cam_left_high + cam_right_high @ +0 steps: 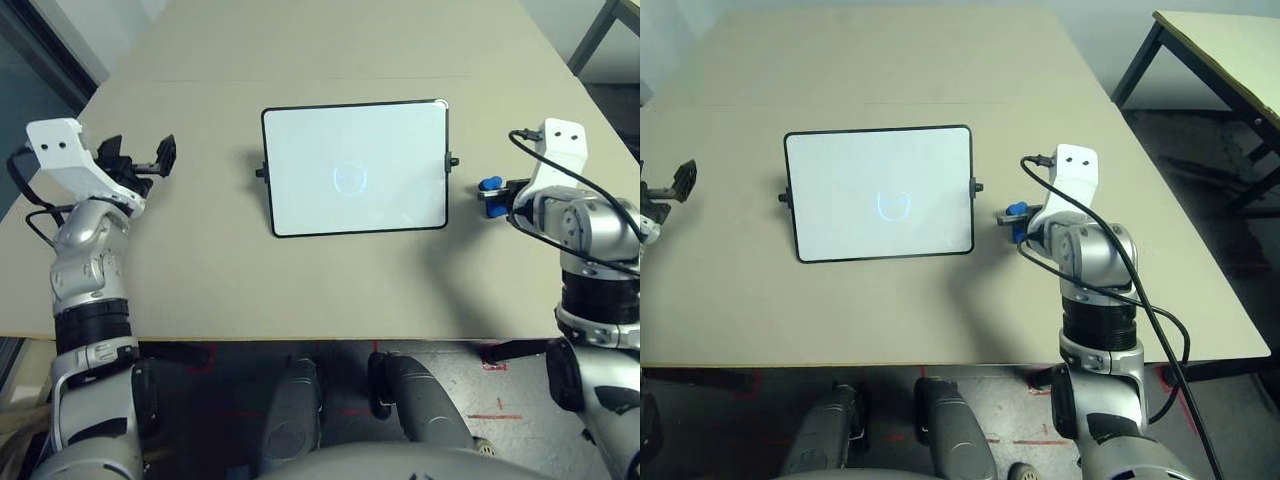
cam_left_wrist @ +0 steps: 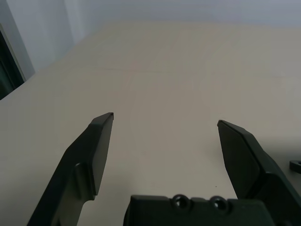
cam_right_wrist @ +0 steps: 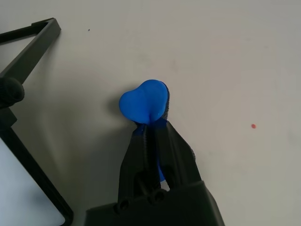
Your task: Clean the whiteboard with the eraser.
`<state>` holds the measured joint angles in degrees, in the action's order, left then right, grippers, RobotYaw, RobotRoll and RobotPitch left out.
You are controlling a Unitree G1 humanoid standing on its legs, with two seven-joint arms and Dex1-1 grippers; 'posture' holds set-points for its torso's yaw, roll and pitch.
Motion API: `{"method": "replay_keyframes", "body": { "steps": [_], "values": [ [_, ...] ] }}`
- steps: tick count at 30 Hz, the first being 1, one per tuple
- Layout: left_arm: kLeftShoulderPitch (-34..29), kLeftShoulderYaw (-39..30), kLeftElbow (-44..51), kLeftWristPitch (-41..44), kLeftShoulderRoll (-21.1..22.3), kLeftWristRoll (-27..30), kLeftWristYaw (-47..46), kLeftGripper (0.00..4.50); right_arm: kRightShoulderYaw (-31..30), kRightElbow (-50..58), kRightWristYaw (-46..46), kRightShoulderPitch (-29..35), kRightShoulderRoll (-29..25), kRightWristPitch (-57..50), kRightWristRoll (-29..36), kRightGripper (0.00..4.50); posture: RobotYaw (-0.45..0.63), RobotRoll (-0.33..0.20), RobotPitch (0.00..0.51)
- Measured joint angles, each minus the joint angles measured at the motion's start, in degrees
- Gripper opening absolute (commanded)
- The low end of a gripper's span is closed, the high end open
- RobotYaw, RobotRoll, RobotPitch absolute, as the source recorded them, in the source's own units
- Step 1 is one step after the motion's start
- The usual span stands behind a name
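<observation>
Whiteboard (image 1: 355, 168) stands propped up on its stand near the middle of the bench (image 1: 300, 290), its long sides running parallel to the bench's near edge, a thin black frame around it and a small black knob on each short side. A faint cyan loop of marker sits around the centre of its white surface. Right tool (image 3: 151, 126) is pressed together on the eraser (image 3: 143, 102), a bright-blue lumpy block that bulges out past the black fingertips; in the right wrist view the eraser hangs close over the bare bench top, and whether it touches the surface cannot be told. Eraser and right tool sit just beside the whiteboard's right short side, near the knob there, apart from the frame, with the bench's right edge further out. Left tool (image 2: 164, 121) is spread wide, its two black fingers well apart with bare bench showing between them; it hovers by the left edge of the bench, well apart from the whiteboard's left side
</observation>
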<state>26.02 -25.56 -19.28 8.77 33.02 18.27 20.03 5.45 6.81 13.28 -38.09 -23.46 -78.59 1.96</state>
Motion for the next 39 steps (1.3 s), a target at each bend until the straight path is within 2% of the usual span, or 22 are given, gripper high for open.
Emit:
{"method": "replay_keyframes", "body": {
  "steps": [10,17,20,30,34,39],
  "values": [
    [1.35,1.70,0.11,0.17,-0.91,0.27,0.84,4.50,3.04,-0.78,-0.48,-0.09,-0.92,0.35,0.33,4.40,0.00,0.000,0.172],
    [3.46,2.92,-1.35,0.12,-0.98,0.07,1.74,4.50,9.36,0.34,-1.25,-2.19,-2.89,-0.47,0.81,4.46,-0.02,0.000,0.172],
    [4.08,3.44,-2.55,-0.02,-1.07,-0.06,1.95,4.50,9.48,0.31,-0.74,-0.18,-3.32,-0.12,1.51,4.46,-0.02,0.000,0.169],
    [5.19,3.99,-3.69,-0.61,-0.85,-0.09,2.72,4.50,10.60,-4.57,-1.18,2.93,-0.11,1.89,3.44,4.46,0.01,0.000,0.165],
    [5.08,3.98,-3.56,-0.59,-0.85,-0.02,2.67,4.50,8.10,-8.36,0.12,4.36,-2.44,9.17,3.50,4.46,0.01,0.000,0.169],
    [4.19,3.85,-2.83,-0.50,-0.73,0.16,2.54,4.50,0.20,-11.39,2.53,7.54,-7.86,21.84,1.43,4.46,0.03,0.000,0.181]
  ]
}}
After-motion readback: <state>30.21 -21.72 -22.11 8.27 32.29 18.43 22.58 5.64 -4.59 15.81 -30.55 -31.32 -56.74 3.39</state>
